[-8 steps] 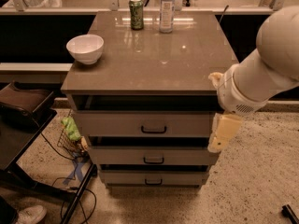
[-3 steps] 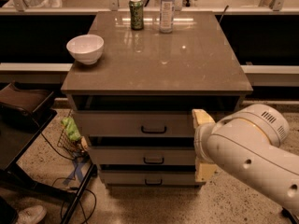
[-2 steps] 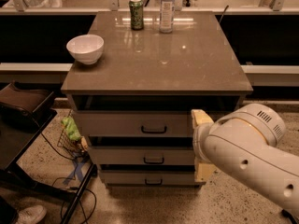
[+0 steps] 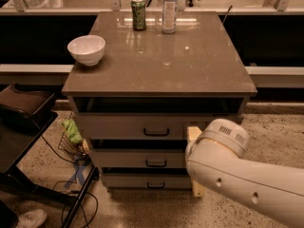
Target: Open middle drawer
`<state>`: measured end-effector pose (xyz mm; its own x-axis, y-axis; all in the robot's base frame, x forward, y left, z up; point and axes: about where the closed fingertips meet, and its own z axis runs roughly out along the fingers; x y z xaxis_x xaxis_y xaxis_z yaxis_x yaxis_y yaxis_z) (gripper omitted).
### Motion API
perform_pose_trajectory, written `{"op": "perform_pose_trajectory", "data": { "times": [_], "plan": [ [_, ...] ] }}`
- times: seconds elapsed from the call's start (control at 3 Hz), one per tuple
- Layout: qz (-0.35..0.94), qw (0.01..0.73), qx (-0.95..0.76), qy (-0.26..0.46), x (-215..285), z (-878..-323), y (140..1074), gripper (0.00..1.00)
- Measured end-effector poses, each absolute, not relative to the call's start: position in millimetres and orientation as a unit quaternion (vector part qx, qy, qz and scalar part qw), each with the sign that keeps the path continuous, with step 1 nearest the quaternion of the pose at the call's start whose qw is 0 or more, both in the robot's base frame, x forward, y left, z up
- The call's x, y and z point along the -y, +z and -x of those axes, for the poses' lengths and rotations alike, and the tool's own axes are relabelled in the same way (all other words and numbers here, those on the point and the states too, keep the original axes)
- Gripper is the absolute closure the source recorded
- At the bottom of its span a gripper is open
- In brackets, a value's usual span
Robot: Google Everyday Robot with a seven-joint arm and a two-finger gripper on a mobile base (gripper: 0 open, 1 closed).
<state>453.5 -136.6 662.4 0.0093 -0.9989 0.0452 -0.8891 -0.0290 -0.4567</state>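
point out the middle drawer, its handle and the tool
middle drawer [image 4: 118, 159], camera view, bare front left of handle
handle [image 4: 156, 164], camera view, middle of the black bar
tool [image 4: 194, 133], camera view, beige part above the arm [image 4: 247, 179], by right edge of the cabinet [image 4: 228, 75]

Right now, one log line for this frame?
middle drawer: looks shut | handle: untouched | pincer: right of middle drawer, mostly hidden behind arm | countertop: white bowl, green can, water bottle
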Motion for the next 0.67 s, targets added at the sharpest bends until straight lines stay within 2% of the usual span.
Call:
{"op": "perform_pose_trajectory", "data": {
  "times": [0.33,0.67],
  "plan": [
    [0.685,0.148,-0.696,-0.155,138,-446,617,0.0],
    [0.676,0.178,-0.704,-0.127,132,-451,587,0.0]
  ]
}}
